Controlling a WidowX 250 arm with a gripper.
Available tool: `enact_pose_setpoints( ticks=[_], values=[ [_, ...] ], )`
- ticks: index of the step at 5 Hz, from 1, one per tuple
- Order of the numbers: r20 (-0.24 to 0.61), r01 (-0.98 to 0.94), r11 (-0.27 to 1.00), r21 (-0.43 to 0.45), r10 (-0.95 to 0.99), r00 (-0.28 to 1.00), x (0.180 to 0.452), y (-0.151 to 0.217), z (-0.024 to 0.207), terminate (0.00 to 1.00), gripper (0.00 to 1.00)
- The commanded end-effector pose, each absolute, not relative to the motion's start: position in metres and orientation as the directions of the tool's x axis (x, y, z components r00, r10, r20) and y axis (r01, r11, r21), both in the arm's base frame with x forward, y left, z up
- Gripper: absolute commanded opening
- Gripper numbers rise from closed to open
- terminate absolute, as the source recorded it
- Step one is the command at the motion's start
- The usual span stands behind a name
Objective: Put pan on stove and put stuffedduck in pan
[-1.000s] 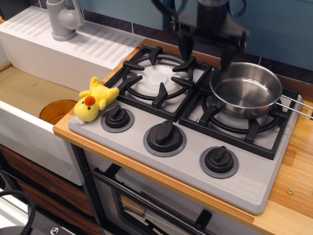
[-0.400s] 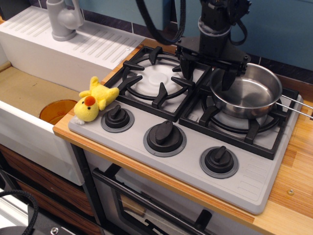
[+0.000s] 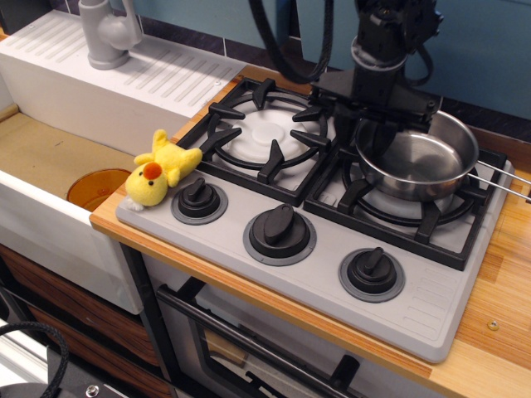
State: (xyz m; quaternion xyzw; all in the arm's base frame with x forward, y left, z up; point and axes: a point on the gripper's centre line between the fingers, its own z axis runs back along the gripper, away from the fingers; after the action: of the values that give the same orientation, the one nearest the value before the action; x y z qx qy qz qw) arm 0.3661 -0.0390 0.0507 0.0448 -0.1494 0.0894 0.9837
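The shiny steel pan [image 3: 419, 157] sits on the right burner grate of the grey stove [image 3: 323, 274]. Its wire handle [image 3: 502, 178] points right. My gripper [image 3: 392, 131] hangs low over the pan's back left part with its jaws apart. One dark finger [image 3: 366, 137] is at the pan's left rim. The other finger is partly hidden behind the wrist. The yellow stuffedduck [image 3: 160, 168] lies on the stove's front left corner, next to the left knob [image 3: 199, 199], far left of the gripper.
The left burner grate [image 3: 265, 133] is bare. Middle knob [image 3: 280, 232] and right knob [image 3: 371, 272] line the stove front. A white sink with an orange disc [image 3: 95, 186] and a grey faucet [image 3: 108, 33] stands left. Wooden counter [image 3: 498, 307] runs right.
The gripper came down from above the back of the stove and shifted right, from between the burners to the pan's left rim. Pan and duck have not moved.
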Motion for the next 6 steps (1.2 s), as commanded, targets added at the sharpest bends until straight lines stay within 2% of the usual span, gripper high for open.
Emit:
enact_pose_setpoints(
  ticks=[1,2,4,6],
  values=[
    [0.303,-0.215,0.975,0.048,0.191,0.934,0.374,-0.046,0.077,0.00,0.00],
    [0.244,-0.147,0.989,0.034,0.134,0.961,0.375,-0.034,0.094,0.00,0.00],
    [0.183,-0.068,0.993,0.097,0.050,0.982,0.381,-0.005,0.142,0.00,0.00],
    [0.171,-0.042,0.988,0.147,0.016,0.985,0.386,0.029,0.161,0.00,0.00]
  ],
)
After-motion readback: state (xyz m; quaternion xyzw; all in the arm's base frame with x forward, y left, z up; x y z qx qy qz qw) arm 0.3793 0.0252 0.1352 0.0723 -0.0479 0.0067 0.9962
